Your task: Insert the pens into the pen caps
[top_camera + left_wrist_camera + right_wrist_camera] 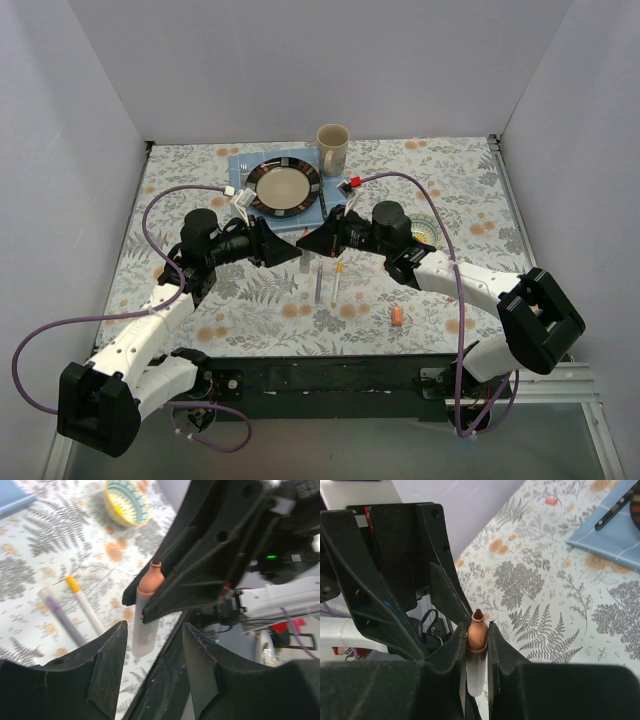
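Observation:
My right gripper (477,630) is shut on the orange pen (478,632). Its orange tip pokes out beyond the fingertips and its whitish barrel hangs down between the fingers. In the top view the right gripper (312,240) and left gripper (288,252) face each other tip to tip above the table's middle. My left gripper (152,665) is open and empty, with the orange pen (149,585) just ahead of its jaws. A purple pen (318,284) and a yellow pen (338,280) lie side by side on the table below the grippers. An orange cap (398,316) lies at the front right.
A plate (262,176) on a blue cloth (241,163) and a mug (333,148) stand at the back. A small patterned bowl (426,229) sits behind the right arm. A knife (615,507) lies on the cloth. Purple cables loop from both arms.

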`<state>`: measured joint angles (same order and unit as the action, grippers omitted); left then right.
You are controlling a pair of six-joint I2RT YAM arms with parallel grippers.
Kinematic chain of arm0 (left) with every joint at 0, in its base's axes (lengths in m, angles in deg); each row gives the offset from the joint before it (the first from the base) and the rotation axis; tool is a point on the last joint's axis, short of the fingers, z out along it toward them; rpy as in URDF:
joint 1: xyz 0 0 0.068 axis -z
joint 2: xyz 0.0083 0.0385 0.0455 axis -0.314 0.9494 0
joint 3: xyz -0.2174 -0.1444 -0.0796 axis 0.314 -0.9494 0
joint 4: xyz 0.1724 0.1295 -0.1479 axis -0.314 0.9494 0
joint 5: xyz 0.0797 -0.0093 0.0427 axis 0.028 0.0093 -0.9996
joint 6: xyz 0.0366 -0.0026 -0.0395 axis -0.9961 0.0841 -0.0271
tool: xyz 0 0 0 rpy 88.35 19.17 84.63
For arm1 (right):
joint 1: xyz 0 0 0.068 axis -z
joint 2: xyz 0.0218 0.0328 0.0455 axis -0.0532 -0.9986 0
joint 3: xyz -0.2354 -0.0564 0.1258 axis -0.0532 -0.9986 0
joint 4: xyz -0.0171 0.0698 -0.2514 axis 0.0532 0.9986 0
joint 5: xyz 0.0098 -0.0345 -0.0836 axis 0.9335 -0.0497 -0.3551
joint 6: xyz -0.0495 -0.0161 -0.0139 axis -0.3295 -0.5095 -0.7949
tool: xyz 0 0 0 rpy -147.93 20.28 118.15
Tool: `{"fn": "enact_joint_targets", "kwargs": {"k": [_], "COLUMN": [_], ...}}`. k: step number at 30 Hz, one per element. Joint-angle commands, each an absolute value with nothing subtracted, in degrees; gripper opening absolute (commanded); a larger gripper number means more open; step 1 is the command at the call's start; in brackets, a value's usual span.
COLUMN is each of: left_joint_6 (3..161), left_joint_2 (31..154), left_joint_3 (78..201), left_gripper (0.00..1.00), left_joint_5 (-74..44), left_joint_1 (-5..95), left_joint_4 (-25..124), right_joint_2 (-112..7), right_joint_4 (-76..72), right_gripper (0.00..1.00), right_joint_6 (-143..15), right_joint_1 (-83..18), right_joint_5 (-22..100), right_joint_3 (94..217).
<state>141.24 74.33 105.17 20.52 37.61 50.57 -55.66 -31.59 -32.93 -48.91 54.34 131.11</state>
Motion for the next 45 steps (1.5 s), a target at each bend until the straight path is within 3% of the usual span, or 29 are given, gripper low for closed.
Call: {"fn": "enact_joint_targets", "kwargs": {"k": [1, 7, 15, 29, 33, 35, 36, 37, 39, 40, 45], "left_joint_6": [151.0, 154.7, 154.3, 158.9, 159.6, 158.8, 157.7, 156.6, 153.2, 151.6, 139.9], "left_joint_2": [72.7, 75.0, 75.4, 79.8, 79.8, 79.8, 79.5, 79.4, 78.7, 77.6, 73.5], "left_joint_3": [103.1, 101.3, 100.4, 98.6, 98.4, 98.8, 99.1, 99.5, 100.4, 101.0, 105.4], "left_gripper": [0.47, 0.50, 0.51, 0.28, 0.00, 0.00, 0.00, 0.00, 0.00, 0.00, 0.00], "left_joint_5": [28.7, 33.2, 34.8, 42.2, 42.8, 42.4, 41.9, 40.7, 39.1, 36.0, 23.5], "left_joint_1": [37.9, 37.9, 37.9, 38.9, 39.0, 39.0, 39.0, 38.9, 39.0, 38.9, 38.7], "left_joint_4": [39.9, 31.1, 28.9, 18.4, 16.3, 17.1, 18.3, 19.8, 24.3, 29.4, 44.8], "right_joint_2": [-52.6, -54.1, -55.4, -59.1, -60.0, -60.6, -60.5, -59.7, -58.2, -56.4, -48.2], "right_joint_4": [-58.5, -73.2, -73.3, -72.8, -72.3, -71.9, -71.2, -70.4, -64.4, -60.8, -20.2], "right_gripper": [0.01, 0.01, 0.01, 0.01, 0.01, 0.01, 0.06, 0.27, 0.46, 0.62, 0.67], "right_joint_6": [-27.6, -20.8, -18.8, -17.5, -17.2, -16.6, -16.5, -16.7, -17.0, -17.0, -21.4], "right_joint_1": [-45.6, -45.4, -45.4, -45.4, -45.6, -45.6, -45.7, -45.7, -45.6, -45.5, -45.2], "right_joint_5": [63.4, 68.7, 69.6, 68.4, 68.1, 68.6, 68.4, 67.6, 66.2, 64.5, 52.8], "right_joint_3": [125.4, 122.8, 123.8, 125.1, 125.5, 125.9, 125.8, 125.7, 125.4, 126.0, 128.6]}}
